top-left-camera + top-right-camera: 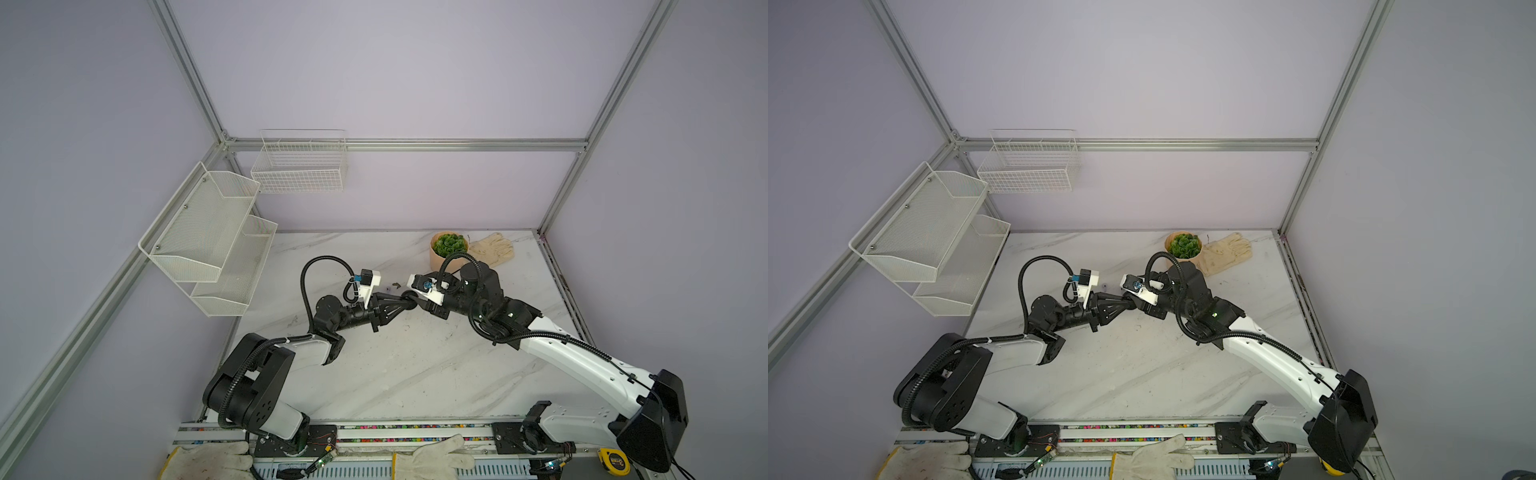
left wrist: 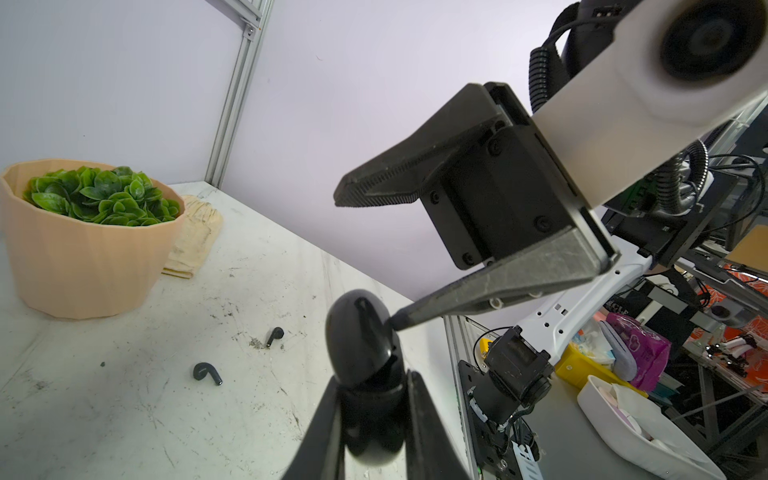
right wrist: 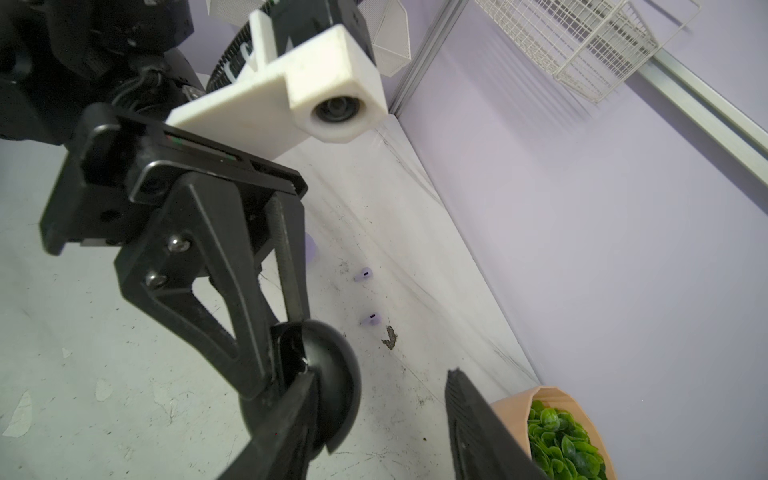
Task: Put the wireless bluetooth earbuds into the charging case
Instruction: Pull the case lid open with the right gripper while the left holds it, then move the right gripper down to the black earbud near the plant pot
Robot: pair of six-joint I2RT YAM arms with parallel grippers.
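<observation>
L tool [image 2: 372, 399] clamped on glossy black rounded charging case [image 2: 359, 332], over white marble-look counter [image 1: 415, 374]. R tool [image 2: 367, 259] has jaws apart w/ nothing btwn them. One of its finger tips touches the case at the lid edge; the other finger stands clear of it. In both top views the 2 tools meet tip to tip mid-counter.

Earbuds: 4 total, all loose on counter, none in case, none touching a tool.
- Black stemmed earbud [image 2: 206, 372] and second black earbud [image 2: 274, 335] lie btwn the held case and peach ribbed pot w/ green leaves [image 2: 83, 257].
- Pale lilac earbud [image 3: 363, 274] and second lilac earbud [image 3: 371, 319] lie beyond L tool toward the wall. The second is just beside small brownish debris bit [image 3: 390, 336].

Count: 2 black, 2 lilac, 1 black case.
</observation>
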